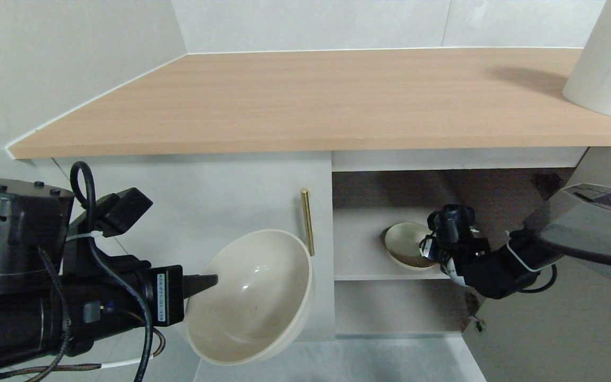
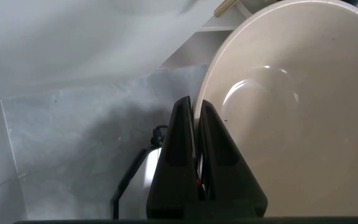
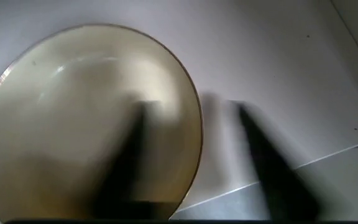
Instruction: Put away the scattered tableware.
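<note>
My left gripper [image 1: 207,281] is clamped on the bowl [image 1: 252,297] by its rim, before the closed door [image 1: 204,201]. The open shelf [image 1: 358,249] lies to its right. There my right gripper [image 1: 427,246], seemingly spread, straddles the rim of the plate [image 1: 403,244].

1. I count one cream bowl [image 1: 250,297], its rim pinched in my left pincer [image 1: 207,280].
2. One small dish [image 1: 403,244], right at my right pincer [image 1: 426,248].
3. Two pincers in all.
4. One brass door handle [image 1: 306,220], just past the left pincer's bowl.
5. One white ribbed vessel [image 1: 610,58], well apart from both pincers.
</note>
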